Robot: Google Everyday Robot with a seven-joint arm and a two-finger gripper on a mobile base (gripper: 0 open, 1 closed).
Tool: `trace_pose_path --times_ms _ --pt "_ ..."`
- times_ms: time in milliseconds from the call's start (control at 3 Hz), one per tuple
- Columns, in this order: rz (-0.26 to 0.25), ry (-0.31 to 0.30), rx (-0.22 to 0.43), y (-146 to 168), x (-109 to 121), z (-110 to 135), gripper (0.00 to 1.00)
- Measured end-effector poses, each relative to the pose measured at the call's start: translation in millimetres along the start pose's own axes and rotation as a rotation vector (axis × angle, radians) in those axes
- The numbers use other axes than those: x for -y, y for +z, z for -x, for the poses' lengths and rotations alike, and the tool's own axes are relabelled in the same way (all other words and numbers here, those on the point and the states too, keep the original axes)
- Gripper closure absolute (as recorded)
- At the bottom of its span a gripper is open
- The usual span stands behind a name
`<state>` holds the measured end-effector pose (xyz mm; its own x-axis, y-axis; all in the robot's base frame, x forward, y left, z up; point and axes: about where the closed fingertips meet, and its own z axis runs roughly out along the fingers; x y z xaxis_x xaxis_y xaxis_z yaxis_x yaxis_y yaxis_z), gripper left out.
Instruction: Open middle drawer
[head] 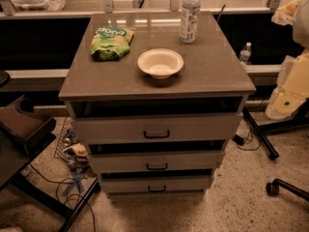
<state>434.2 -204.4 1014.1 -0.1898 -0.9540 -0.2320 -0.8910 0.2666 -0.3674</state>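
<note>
Warm, dim light falls on a speckled stone floor (231, 202), with black cables (63, 187) trailing across it at the left. Behind, a pale ledge (34, 74) runs across a dark wall, and above it is a metal rail (72, 12) with upright posts. A dark seat (19, 127) stands at the left, a black wheeled leg (277, 187) at the right. The pale gripper (289, 11) sits at the upper right edge.

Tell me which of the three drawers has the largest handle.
The top drawer, right under the tabletop: its front is tallest. The middle drawer and bottom drawer have smaller handles. The gripper is at the right edge.
</note>
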Motion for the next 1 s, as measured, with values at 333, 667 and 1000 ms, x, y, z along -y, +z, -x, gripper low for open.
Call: trace_pose_path --times_ms 333,667,1000 --pt "-0.011 -0.002 0.007 -3.0 -1.1 1.5 0.00" --pt "-0.037 -0.004 0.044 3.6 -17.2 -1.3 0.00" --pt "-0.061 0.005 0.085 35.4 -38.6 -18.0 0.00"
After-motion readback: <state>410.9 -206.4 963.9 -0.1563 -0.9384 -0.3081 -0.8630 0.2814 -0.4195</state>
